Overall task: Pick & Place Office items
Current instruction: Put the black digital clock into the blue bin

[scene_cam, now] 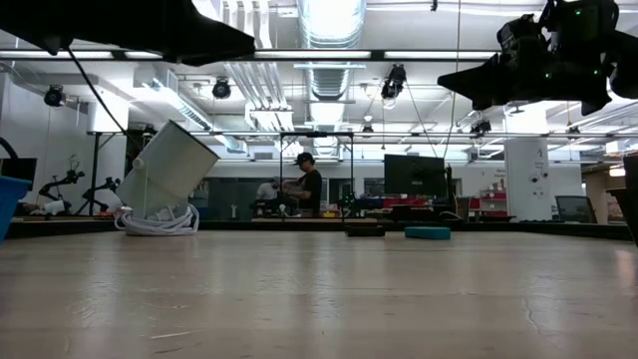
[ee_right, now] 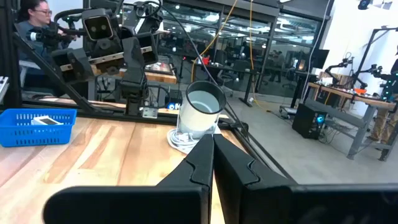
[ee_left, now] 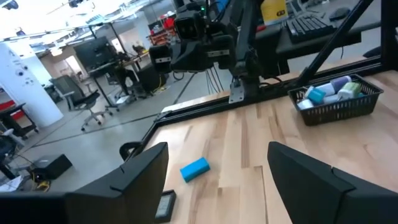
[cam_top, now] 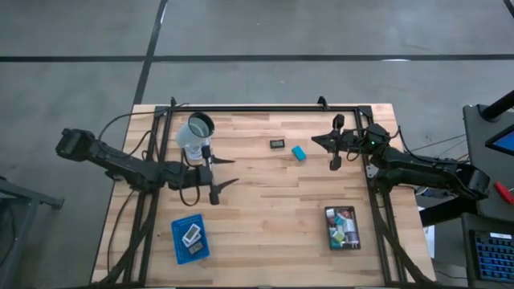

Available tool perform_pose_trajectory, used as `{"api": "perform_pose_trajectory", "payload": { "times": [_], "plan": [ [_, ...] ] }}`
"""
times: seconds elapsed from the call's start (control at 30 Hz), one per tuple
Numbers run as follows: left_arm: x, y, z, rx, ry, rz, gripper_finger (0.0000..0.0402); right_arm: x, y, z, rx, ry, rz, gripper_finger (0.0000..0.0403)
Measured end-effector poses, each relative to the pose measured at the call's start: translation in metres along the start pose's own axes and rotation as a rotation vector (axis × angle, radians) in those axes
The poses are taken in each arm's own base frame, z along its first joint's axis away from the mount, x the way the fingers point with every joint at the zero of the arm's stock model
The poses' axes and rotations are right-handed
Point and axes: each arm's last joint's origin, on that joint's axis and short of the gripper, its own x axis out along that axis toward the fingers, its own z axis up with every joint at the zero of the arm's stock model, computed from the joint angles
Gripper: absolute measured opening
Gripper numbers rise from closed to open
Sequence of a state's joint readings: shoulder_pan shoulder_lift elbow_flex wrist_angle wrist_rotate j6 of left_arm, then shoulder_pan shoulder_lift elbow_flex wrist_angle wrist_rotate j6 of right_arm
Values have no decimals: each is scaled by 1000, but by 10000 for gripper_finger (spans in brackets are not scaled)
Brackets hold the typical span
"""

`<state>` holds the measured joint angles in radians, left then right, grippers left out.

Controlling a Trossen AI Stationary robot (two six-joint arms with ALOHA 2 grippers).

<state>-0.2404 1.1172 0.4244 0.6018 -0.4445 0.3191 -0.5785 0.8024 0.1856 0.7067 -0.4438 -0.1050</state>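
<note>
1. The wooden table (cam_top: 265,209) carried both arms, the left one reaching in from its left side and the right one from its right.
2. The left gripper (cam_top: 215,177) hovered near the tilted clear cup (cam_top: 195,134), its fingers (ee_left: 134,180) spread wide and holding nothing.
3. The right gripper (cam_top: 335,148) hung over the far right part of the table, its fingers (ee_right: 198,163) pressed together and empty.
4. A blue tray (cam_top: 190,238) near the front left held a couple of flat office items.
5. A black tray (cam_top: 342,228) near the front right held a mixed heap of small coloured pieces.
6. A teal block (cam_top: 298,152) lay loose on the table between the two grippers.
7. A flat dark rectangle (cam_top: 277,144) lay just beside the teal block, apart from it.
</note>
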Motion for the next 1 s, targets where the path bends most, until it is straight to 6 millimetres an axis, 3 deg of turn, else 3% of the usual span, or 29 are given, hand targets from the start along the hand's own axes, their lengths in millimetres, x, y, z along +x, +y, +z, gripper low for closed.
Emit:
{"api": "perform_pose_trajectory", "payload": {
  "times": [1.0],
  "plan": [
    [0,2,-1,46,30,71,280,0,0,-1,168,6,2,8]
  ]
}}
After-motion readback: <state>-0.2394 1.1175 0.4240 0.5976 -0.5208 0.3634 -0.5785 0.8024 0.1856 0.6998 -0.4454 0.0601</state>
